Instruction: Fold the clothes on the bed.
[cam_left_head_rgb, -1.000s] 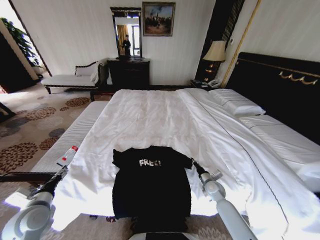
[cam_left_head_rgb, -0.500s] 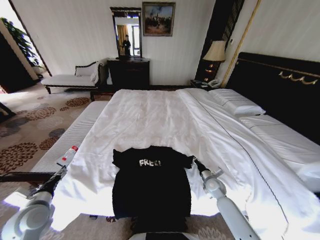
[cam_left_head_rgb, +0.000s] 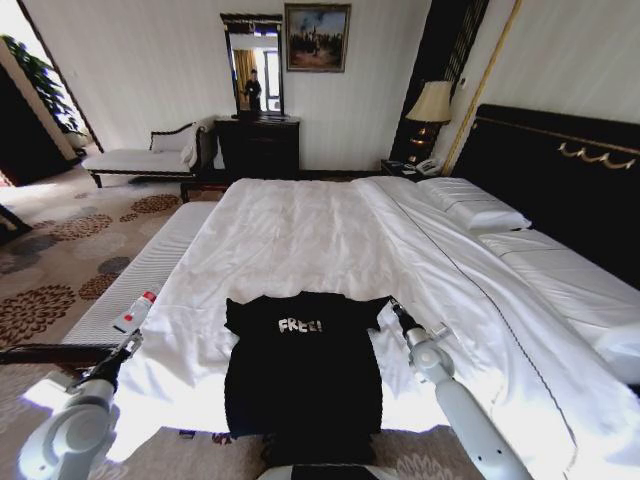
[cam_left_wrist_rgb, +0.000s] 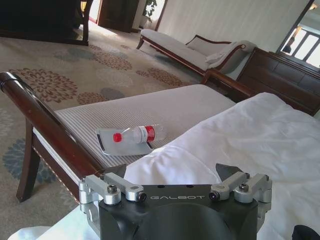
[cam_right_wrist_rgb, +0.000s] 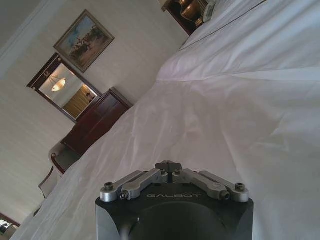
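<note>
T-shirt flat, collar toward bed's far end | left gripper spread | right gripper together

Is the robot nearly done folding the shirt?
Not yet. The shirt lies flat on the bed, sleeves out, so it looks not yet folded. The shut right gripper is at its shoulder corner; the open left gripper waits off to the side. All the folding is left.
</note>
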